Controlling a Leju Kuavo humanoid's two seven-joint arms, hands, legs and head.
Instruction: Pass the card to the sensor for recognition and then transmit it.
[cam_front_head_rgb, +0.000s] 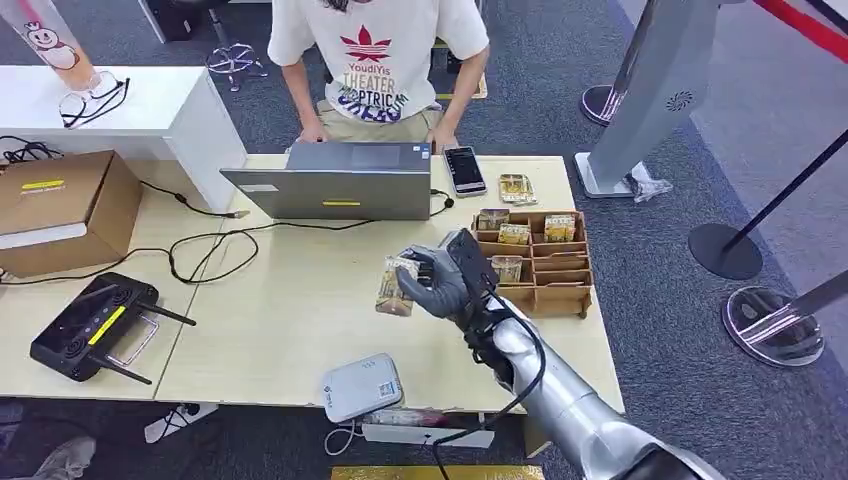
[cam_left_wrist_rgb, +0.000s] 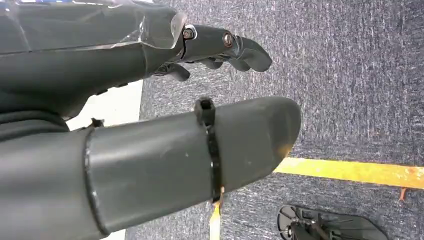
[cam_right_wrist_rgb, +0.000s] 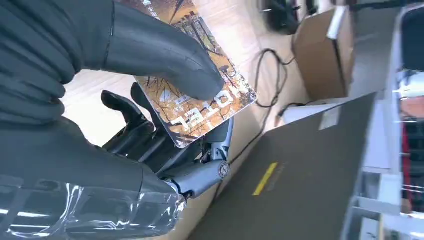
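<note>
My right hand (cam_front_head_rgb: 445, 283) hovers over the middle of the table and pinches a brown printed card (cam_front_head_rgb: 396, 286) between thumb and fingers. In the right wrist view the card (cam_right_wrist_rgb: 202, 102) lies under the thumb (cam_right_wrist_rgb: 165, 57), its white lettering showing. The white sensor box (cam_front_head_rgb: 361, 387) sits at the table's near edge, below and to the left of the card. My left hand (cam_left_wrist_rgb: 165, 125) hangs beside the body over grey carpet, fingers apart and holding nothing.
A wooden card rack (cam_front_head_rgb: 540, 262) with more cards stands right of my hand. A grey laptop (cam_front_head_rgb: 335, 180), a phone (cam_front_head_rgb: 464, 169) and a seated person (cam_front_head_rgb: 378, 65) are across the table. A cardboard box (cam_front_head_rgb: 60, 208), a black controller (cam_front_head_rgb: 88, 326) and cables lie left.
</note>
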